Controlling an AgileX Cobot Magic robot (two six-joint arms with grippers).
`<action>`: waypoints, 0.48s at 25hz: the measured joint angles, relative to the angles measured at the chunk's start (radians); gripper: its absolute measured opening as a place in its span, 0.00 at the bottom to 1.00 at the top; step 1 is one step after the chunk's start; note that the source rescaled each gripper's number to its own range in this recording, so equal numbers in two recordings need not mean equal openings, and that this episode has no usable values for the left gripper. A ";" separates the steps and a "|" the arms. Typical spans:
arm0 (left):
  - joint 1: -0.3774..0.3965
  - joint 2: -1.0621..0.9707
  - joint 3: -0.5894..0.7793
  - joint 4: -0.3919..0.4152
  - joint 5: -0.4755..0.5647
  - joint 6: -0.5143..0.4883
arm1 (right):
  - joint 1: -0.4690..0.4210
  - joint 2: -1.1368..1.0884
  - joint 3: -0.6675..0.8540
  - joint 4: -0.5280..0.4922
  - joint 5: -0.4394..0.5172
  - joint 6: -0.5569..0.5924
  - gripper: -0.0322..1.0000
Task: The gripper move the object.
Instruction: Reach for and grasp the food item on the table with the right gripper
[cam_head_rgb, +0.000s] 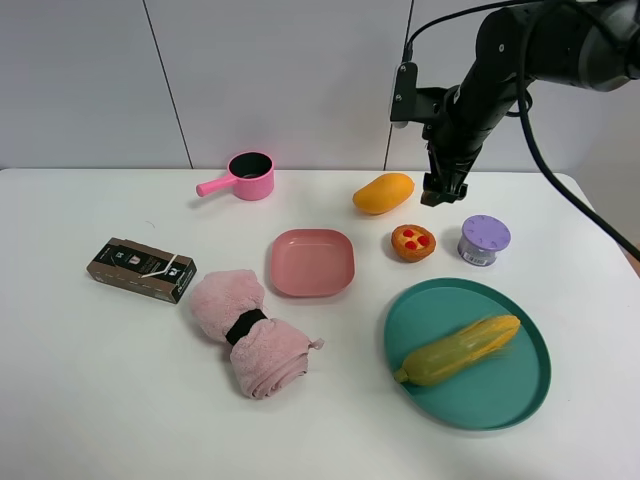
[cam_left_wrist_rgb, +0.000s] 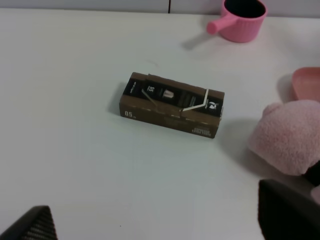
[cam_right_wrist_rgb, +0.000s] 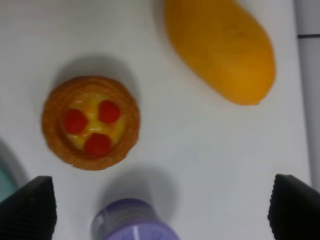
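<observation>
The small round toy tart (cam_head_rgb: 412, 242) has an orange-brown crust and a yellow top with red dots. It sits on the white table between the orange mango (cam_head_rgb: 383, 193) and the purple-lidded cup (cam_head_rgb: 484, 240). My right gripper (cam_head_rgb: 443, 190) hangs above the table, behind the tart and right of the mango, holding nothing. In the right wrist view its fingertips (cam_right_wrist_rgb: 30, 207) stand wide apart, with the tart (cam_right_wrist_rgb: 90, 122), mango (cam_right_wrist_rgb: 222, 47) and cup (cam_right_wrist_rgb: 132, 220) below. The left gripper's fingertips (cam_left_wrist_rgb: 287, 210) are spread over bare table near the brown box (cam_left_wrist_rgb: 171, 104).
A pink square plate (cam_head_rgb: 312, 262) lies left of the tart. A teal plate (cam_head_rgb: 520, 385) holds a corn cob (cam_head_rgb: 460, 350). A pink rolled towel (cam_head_rgb: 245, 330), a brown box (cam_head_rgb: 140, 268) and a pink small pot (cam_head_rgb: 247, 176) stand to the left.
</observation>
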 joint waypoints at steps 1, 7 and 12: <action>0.000 0.000 0.000 0.000 0.000 0.000 | 0.000 0.000 0.000 0.003 0.016 0.000 0.92; 0.000 0.000 0.000 0.000 0.000 0.000 | 0.000 0.000 0.000 0.003 0.051 0.072 0.92; 0.000 0.000 0.000 0.000 0.000 0.000 | 0.000 0.000 0.000 0.016 0.043 0.131 0.92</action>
